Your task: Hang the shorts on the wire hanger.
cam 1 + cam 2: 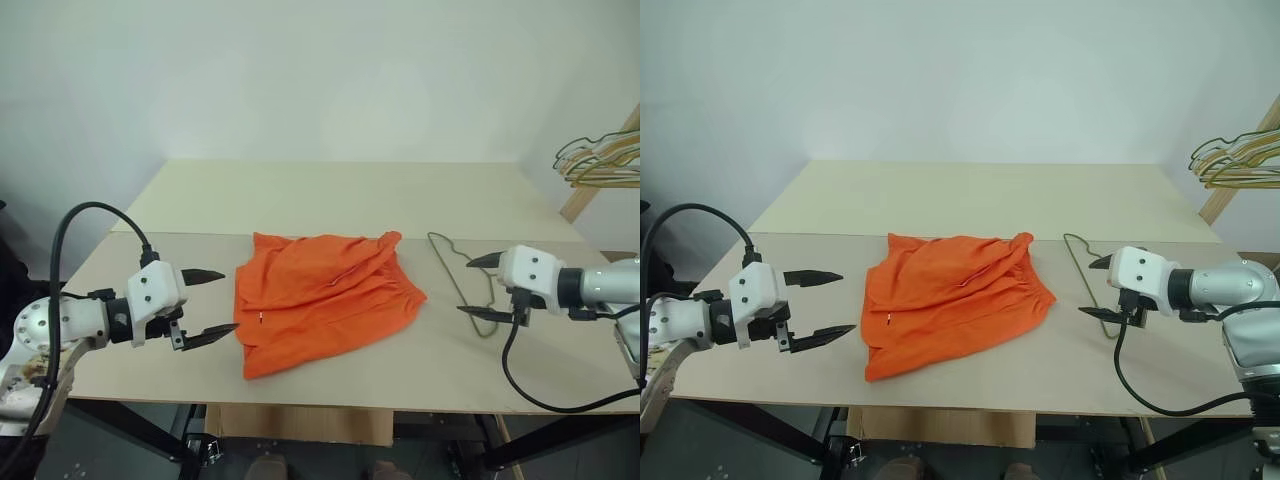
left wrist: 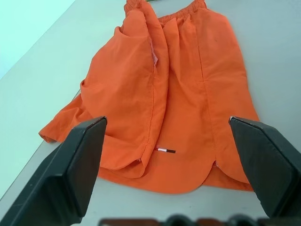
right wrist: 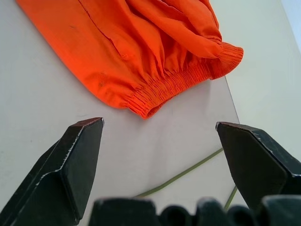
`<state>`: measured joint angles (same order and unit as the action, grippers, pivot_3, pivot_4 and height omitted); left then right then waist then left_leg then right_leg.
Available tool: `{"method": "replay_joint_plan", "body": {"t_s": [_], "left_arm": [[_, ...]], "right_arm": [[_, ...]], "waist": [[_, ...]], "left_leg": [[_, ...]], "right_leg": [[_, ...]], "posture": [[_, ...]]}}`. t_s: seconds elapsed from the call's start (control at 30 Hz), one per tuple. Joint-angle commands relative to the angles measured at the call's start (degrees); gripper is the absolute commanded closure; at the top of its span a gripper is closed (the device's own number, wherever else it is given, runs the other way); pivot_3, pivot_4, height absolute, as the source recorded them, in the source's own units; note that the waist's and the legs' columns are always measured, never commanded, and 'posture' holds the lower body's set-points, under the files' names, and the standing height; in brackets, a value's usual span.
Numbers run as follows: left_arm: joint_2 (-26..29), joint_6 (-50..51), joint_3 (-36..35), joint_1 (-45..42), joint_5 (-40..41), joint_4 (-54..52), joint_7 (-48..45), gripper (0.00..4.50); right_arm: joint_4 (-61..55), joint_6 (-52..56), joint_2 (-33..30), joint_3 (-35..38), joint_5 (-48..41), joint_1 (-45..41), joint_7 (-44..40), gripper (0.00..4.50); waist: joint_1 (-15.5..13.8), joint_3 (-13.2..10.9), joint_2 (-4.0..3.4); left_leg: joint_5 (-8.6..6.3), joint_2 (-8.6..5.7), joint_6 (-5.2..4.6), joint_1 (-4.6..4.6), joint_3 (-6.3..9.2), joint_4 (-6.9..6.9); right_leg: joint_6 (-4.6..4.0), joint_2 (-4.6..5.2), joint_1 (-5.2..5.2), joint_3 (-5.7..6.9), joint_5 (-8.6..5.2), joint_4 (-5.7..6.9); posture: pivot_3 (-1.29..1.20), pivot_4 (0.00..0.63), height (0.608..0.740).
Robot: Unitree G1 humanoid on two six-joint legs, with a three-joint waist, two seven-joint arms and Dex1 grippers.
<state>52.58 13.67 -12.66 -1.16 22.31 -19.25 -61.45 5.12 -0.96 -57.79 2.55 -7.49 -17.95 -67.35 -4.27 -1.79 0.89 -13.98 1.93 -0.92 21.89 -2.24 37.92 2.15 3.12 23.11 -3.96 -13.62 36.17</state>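
Observation:
The orange shorts (image 1: 325,298) lie crumpled flat in the middle of the table, with the elastic waistband (image 3: 175,81) toward the right and the leg hems toward the left. To their right the thin olive wire hanger (image 3: 188,173) lies flat on the table, its hook pointing to the right. My left gripper (image 1: 228,300) hovers open just left of the shorts, its fingers (image 2: 77,165) pointing at the hems. On the right, my right gripper (image 1: 466,286) is open over the hanger and points at the waistband. Neither holds anything.
The beige table (image 1: 330,195) has a seam across it behind the shorts, and its front edge runs just below them. A bunch of gold, green and silver hangers (image 1: 598,158) hangs on a wooden post (image 1: 580,200) at the far right.

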Motion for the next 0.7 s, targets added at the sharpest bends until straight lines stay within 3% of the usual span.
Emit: {"method": "replay_joint_plan", "body": {"t_s": [0.03, 0.4, 0.7], "left_arm": [[1.0, -0.1, -2.1, -0.5, 0.4, -0.5, 0.1, 0.0], [1.4, 0.5, -1.3, -0.6, -0.4, -1.3, 1.1, 0.0], [2.7, 1.3, 1.4, 4.1, -2.7, -2.9, -0.1, 0.0]], "right_arm": [[-1.0, -1.0, -0.4, 0.7, 0.1, -1.4, 0.3, 0.05], [0.0, -4.0, -0.4, -0.7, 1.0, -2.1, -1.1, 0.05], [3.2, -10.6, 2.8, -3.9, 2.8, -5.5, -1.0, 0.05]], "waist": [[0.0, 0.0, 0.0], [0.1, 0.0, 0.0], [0.8, 0.0, -0.01]], "left_leg": [[0.0, 0.0, 0.0, 0.0, 0.0, 0.0], [0.0, 0.0, 0.0, -0.01, 0.0, 0.0], [0.0, 0.01, 0.0, -0.01, -0.04, 0.0]], "right_leg": [[0.0, 0.0, 0.0, 0.0, 0.0, 0.0], [0.0, 0.0, 0.0, 0.0, 0.0, 0.0], [0.0, 0.0, 0.01, -0.01, 0.0, 0.0]], "posture": [[0.2, 0.0, 0.74], [0.18, 0.0, 0.74], [0.12, 0.0, 0.74]]}}
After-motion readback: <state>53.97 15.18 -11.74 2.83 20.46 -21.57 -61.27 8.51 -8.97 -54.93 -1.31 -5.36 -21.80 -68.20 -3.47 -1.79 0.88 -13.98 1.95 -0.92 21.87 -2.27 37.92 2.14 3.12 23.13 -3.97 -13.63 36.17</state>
